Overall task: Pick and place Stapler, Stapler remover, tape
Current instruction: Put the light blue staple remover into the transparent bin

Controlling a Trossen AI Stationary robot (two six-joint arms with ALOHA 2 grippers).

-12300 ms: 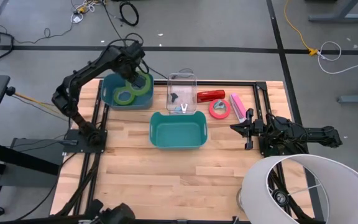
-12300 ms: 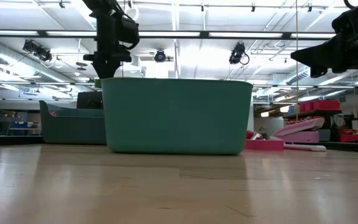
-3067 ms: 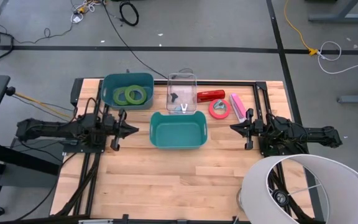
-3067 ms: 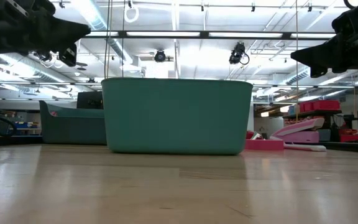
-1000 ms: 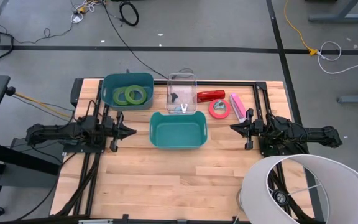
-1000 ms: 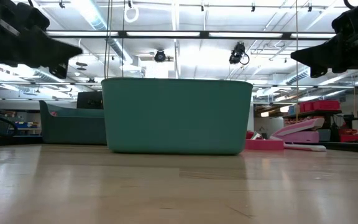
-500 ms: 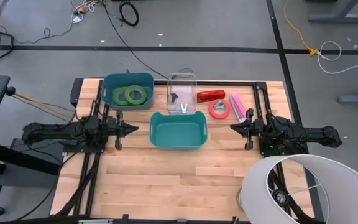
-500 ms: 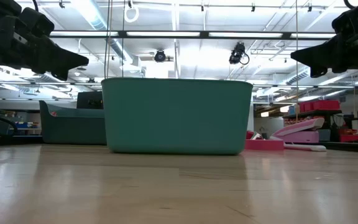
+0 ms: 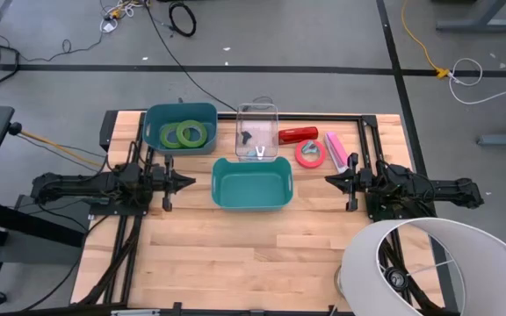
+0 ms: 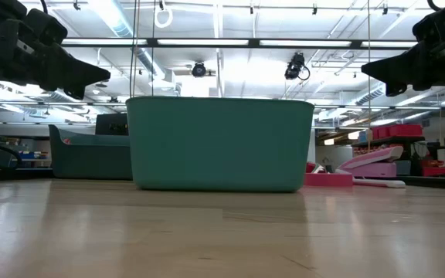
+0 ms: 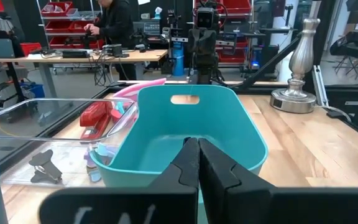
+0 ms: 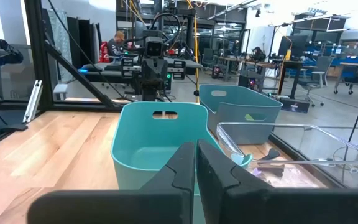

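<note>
Both my arms are held up and drawn back, pointing level toward the middle of the worktop, one on each side of the empty teal bin. My left fingers are pressed together with nothing between them; my right fingers are likewise closed on nothing.

Two green rolls of tape lie in the blue-grey bin at the far left. The pinkish-red roll sits loose on the worktop, touching or nearly touching the pink stapler, with the red stapler just beyond it. Small dark and pale pieces lie in the clear tray — I cannot tell for certain which is the staple remover.

The risks I see are these. That red roll is crowded: if my right fingers come down at its outer edge, I could shove the pink stapler or nudge the red one instead of gripping. The roll lies flat, so a shallow approach might just skate over it. The clear tray's walls are hard to see — reaching across, I might clip its rim. And with both arms aimed at the same teal bin, moving together could bring them into each other.
</note>
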